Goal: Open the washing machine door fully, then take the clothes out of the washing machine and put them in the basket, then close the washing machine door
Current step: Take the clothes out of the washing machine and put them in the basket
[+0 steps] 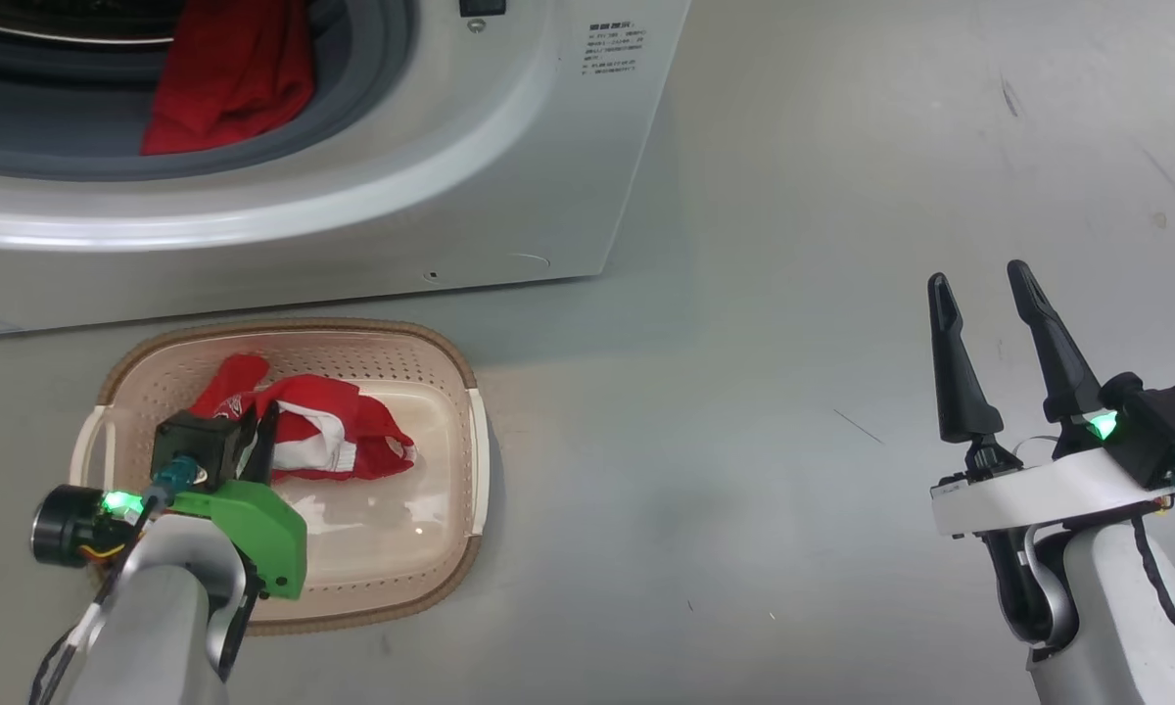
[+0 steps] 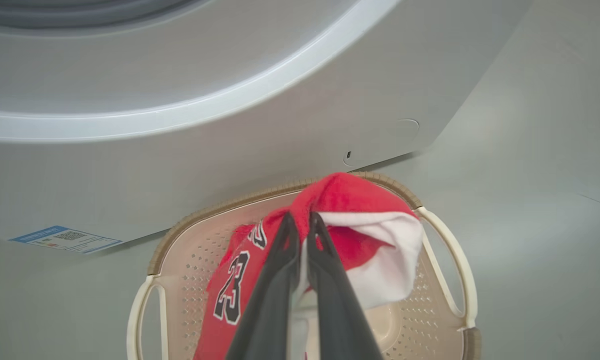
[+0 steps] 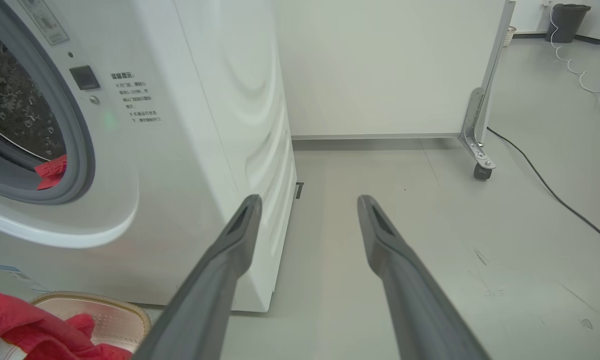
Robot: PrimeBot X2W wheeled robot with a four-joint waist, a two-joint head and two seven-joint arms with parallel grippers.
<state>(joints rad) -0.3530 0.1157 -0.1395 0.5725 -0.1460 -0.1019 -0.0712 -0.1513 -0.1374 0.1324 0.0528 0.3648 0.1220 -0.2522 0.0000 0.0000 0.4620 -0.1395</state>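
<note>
Cloth of the red jersey (image 2: 230,295) sits clamped in our left gripper (image 2: 300,220), hanging into the basket (image 2: 190,280) right beneath the fingertips. Ahead of them stands the washing machine (image 1: 509,166), another red garment (image 1: 230,78) draped at its drum mouth. Our right gripper (image 1: 979,279) gapes empty, well apart from the basket.

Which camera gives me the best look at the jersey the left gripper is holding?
Left wrist view: the jersey is pinched between the fingers of the left gripper over the basket, its 23 legible. Head view shows it bunched, partly behind the gripper. Right wrist view catches a red fold at its lower left corner.
</note>
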